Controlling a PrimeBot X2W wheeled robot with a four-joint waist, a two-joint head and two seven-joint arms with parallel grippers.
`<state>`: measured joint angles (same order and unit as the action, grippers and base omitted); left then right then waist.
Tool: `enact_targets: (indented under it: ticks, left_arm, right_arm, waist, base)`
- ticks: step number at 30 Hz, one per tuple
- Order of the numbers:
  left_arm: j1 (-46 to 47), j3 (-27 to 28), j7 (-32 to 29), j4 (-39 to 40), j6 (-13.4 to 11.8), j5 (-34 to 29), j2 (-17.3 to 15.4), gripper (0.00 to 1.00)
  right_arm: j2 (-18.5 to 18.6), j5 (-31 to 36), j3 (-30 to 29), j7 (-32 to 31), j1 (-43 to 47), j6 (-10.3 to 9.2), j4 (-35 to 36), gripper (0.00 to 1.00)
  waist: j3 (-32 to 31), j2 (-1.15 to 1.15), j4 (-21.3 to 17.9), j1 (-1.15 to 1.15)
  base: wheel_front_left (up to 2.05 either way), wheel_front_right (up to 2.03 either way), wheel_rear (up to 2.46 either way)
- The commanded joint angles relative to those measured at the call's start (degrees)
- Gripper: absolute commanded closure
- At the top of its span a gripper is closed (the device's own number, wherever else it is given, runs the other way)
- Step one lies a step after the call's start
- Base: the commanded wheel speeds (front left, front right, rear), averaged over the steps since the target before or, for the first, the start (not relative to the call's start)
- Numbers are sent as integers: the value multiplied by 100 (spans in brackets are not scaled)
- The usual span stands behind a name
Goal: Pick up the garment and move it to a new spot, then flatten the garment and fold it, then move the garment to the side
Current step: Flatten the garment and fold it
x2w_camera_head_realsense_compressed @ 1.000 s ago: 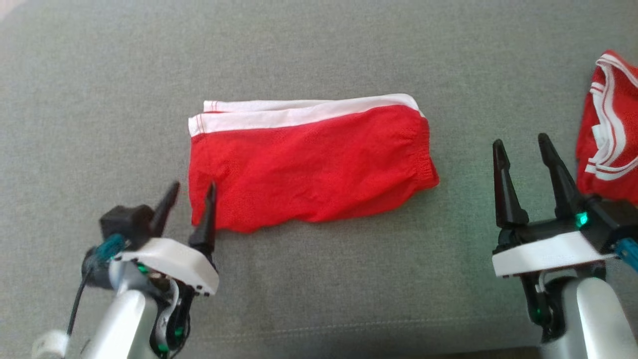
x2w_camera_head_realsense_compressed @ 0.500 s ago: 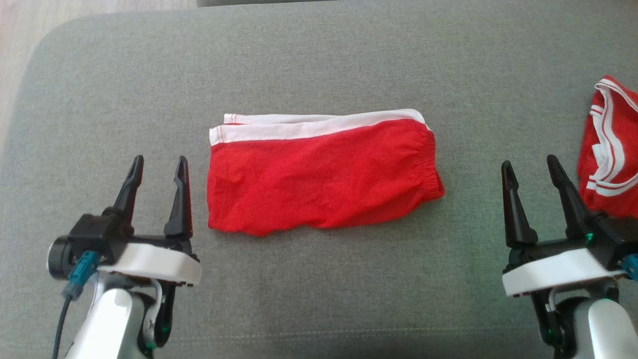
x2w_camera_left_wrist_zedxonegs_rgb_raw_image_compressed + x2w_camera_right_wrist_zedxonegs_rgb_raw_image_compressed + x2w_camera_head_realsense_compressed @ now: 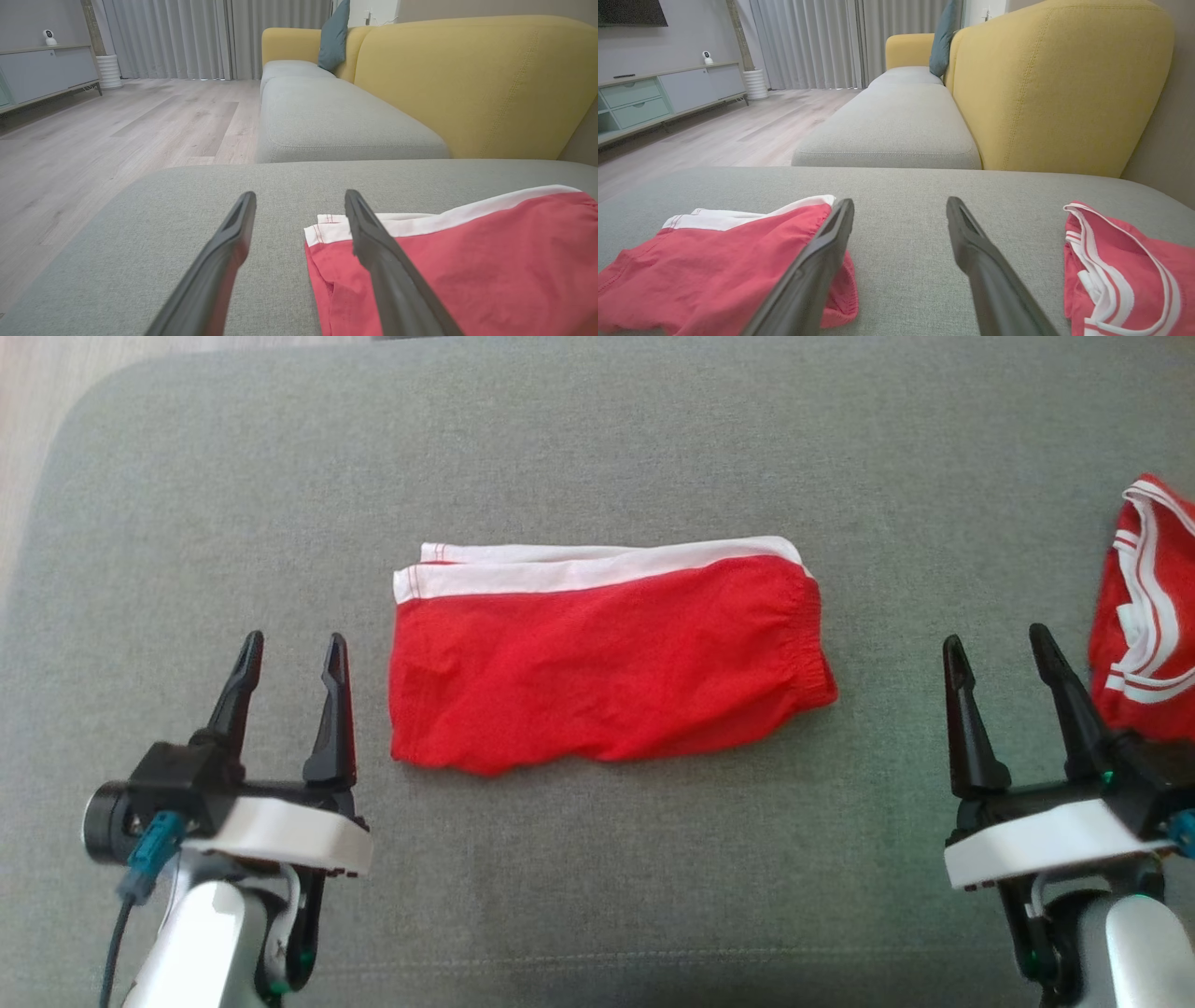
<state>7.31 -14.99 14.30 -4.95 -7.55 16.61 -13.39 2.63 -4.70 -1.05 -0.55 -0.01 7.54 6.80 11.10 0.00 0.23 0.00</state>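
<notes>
We hold left claw [image 3: 294, 638] and right claw [image 3: 994, 635] released, flanking the folded shorts [image 3: 607, 663] on the sofa [image 3: 597, 448].

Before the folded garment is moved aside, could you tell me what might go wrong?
1. The folded garment has loose layers with offset white bands; pinching only the top layer could undo the fold.
2. A second red garment lies close beside the right jaws; moving that way might snag it.
3. Leftward, the grey cushion ends at a rounded corner, so the garment might slip off.
</notes>
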Motion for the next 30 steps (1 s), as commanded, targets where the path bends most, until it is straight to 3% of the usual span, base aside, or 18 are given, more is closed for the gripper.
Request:
enact_targets:
  ticks: [1, 15, 21, 27, 28, 30]
  left_arm:
    - [156, 248, 69, 222, 12, -93, -67, 0]
    - [653, 128, 70, 272, 258, -286, 160, 0]
    - [844, 129, 70, 226, 397, -372, 296, 0]
    - [988, 198, 70, 195, 506, -481, 384, 0]
    - [998, 212, 70, 190, 523, -494, 399, 0]
    - [1010, 246, 70, 180, 555, -517, 427, 0]
  right_arm:
    - [25, 73, 104, -35, -108, -5, 238, 0]
    - [192, 72, 947, -1256, -1162, -5, -574, 0]
    - [266, 114, 685, -1706, -1556, -5, -1100, 0]
    - [377, -320, 675, -2226, -1752, -5, -1527, 0]
    - [388, -426, 694, -2322, -1776, -5, -1576, 21]
    - [417, -652, 762, -2474, -1806, -5, -1609, 92]
  waist:
    - [37, 0, 24, 0]
    - [782, 0, 461, 0]
    - [1032, 0, 640, 0]
    - [1195, 0, 687, 0]
    - [1206, 0, 686, 0]
    - [1219, 0, 679, 0]
  base:
    - [0, 0, 0]
    - [0, 0, 0]
    - [0, 0, 0]
    - [0, 0, 0]
    - [0, 0, 0]
    - [0, 0, 0]
